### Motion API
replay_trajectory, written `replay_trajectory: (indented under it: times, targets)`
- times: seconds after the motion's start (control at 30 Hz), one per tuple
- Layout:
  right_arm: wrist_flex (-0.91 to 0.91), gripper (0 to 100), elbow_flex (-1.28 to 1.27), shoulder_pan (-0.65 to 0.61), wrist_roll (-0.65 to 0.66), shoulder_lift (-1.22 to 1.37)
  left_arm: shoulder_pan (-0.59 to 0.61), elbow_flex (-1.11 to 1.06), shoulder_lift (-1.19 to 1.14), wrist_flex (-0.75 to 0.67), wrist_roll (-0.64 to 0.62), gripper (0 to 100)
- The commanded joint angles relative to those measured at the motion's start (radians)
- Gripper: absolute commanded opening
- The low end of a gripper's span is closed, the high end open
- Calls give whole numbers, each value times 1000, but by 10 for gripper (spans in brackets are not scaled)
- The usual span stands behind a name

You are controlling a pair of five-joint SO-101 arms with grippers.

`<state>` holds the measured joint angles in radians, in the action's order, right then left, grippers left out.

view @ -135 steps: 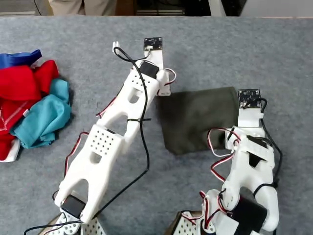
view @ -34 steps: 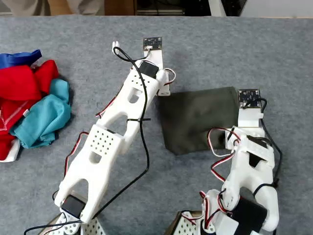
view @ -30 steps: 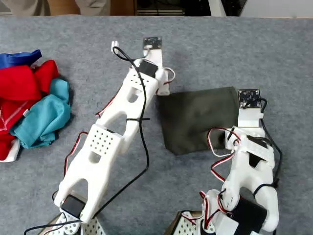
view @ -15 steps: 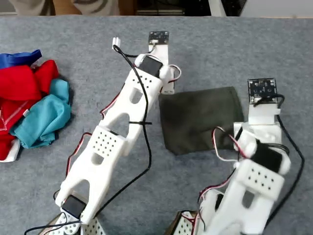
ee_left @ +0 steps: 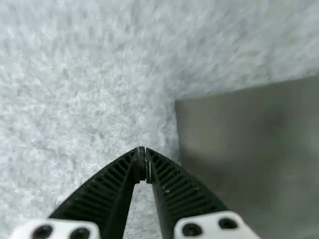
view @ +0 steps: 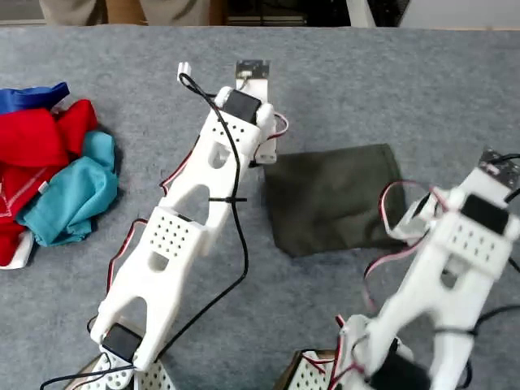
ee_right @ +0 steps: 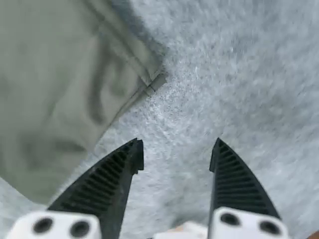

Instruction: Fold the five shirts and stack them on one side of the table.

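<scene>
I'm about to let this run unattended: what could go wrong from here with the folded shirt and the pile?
1. The folded green shirt lies mid-table, the shut left gripper beside one corner and the open right gripper beside an edge; either arm swinging away might snag it and undo the fold.
2. The red, teal and blue shirts overlap in a pile; one grab may lift several.

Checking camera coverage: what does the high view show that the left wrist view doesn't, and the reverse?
High view adds the pile of red, teal and blue shirts, the left arm and the right arm. Left wrist view adds the left gripper, shut, close up beside a shirt corner. Both share the folded dark green shirt and grey table.
</scene>
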<state>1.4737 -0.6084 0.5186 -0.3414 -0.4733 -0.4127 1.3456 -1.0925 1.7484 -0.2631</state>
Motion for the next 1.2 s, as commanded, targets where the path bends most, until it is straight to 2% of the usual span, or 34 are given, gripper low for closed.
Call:
replay_trajectory:
  times: [0.0,0.3,0.53,0.77,1.17]
  targets:
    - [9,231,133,-50,-161,160,3,-23,24,14,-6,19]
    - [2,231,361,-183,-327,475,9,-21,25,14,38,19]
    - [-3,232,412,-185,-334,656,14,-28,61,14,58,19]
    - [-91,232,412,-199,-330,773,15,-28,54,14,58,19]
    - [-161,231,406,-260,-353,800,15,-25,54,12,80,19]
